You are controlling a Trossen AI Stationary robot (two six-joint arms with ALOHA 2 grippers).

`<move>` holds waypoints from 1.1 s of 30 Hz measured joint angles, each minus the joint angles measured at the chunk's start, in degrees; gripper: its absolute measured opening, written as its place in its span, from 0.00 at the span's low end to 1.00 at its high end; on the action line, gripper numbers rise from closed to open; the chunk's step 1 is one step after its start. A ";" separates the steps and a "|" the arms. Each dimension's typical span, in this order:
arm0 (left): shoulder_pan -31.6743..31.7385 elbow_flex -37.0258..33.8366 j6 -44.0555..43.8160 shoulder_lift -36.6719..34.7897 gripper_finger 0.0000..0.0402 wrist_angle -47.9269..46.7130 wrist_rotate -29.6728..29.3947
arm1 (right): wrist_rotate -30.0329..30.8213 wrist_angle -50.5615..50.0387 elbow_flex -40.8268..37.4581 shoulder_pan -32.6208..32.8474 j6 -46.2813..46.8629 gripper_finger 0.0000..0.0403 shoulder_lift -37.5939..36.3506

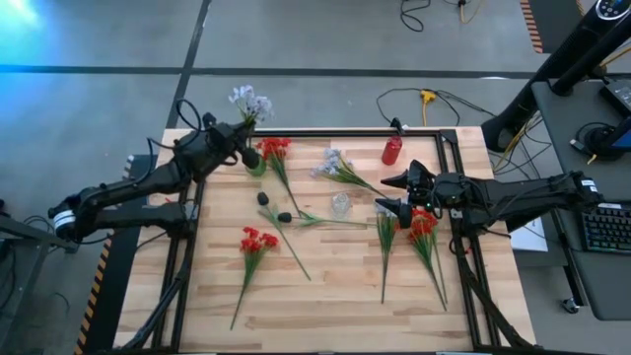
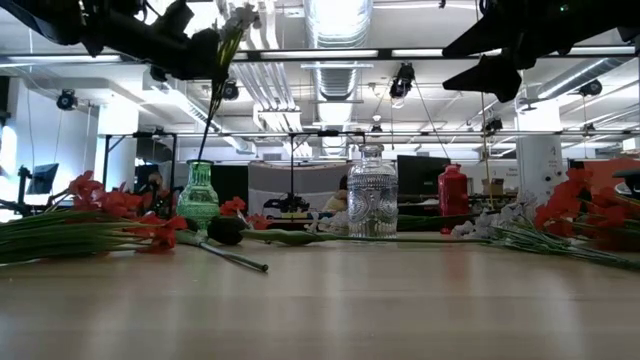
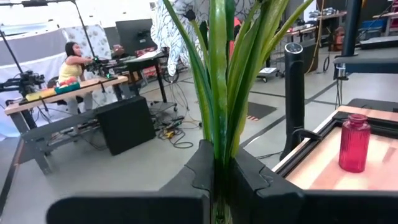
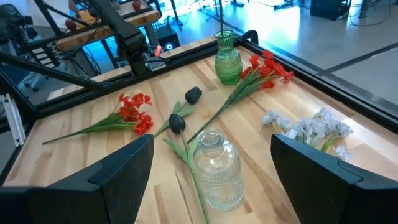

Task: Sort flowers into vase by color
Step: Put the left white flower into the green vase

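Left fingers (image 3: 217, 180) clamped on pale flower (image 1: 249, 102) stem above green vase (image 1: 256, 164) — right fingers (image 4: 211, 180) apart.

A yellow cable (image 1: 426, 97) is lying coiled on the grey floor (image 1: 296, 39) beyond the wooden counter (image 1: 335, 296). A keyboard (image 1: 603, 229) is sitting on a desk to the right. In the left wrist view, a person (image 3: 70, 59) is sitting at a workbench (image 3: 56, 93) in the room, with a black box (image 3: 126, 123) standing beside it.
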 joint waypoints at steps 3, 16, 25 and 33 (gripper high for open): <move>0.00 -0.83 -0.08 0.00 0.01 0.94 0.00 | 0.02 0.00 0.00 0.00 0.02 0.78 0.00; 0.28 -4.99 -2.36 0.11 0.04 5.13 -0.41 | 0.02 -0.07 0.00 0.00 0.26 0.78 0.00; 0.48 -7.34 -4.15 0.11 0.04 7.09 -0.70 | 0.02 -0.17 0.00 0.00 0.25 0.78 0.00; 0.74 -9.86 -4.47 0.11 0.04 10.31 -3.11 | 0.01 -0.20 0.00 0.00 0.26 0.78 0.00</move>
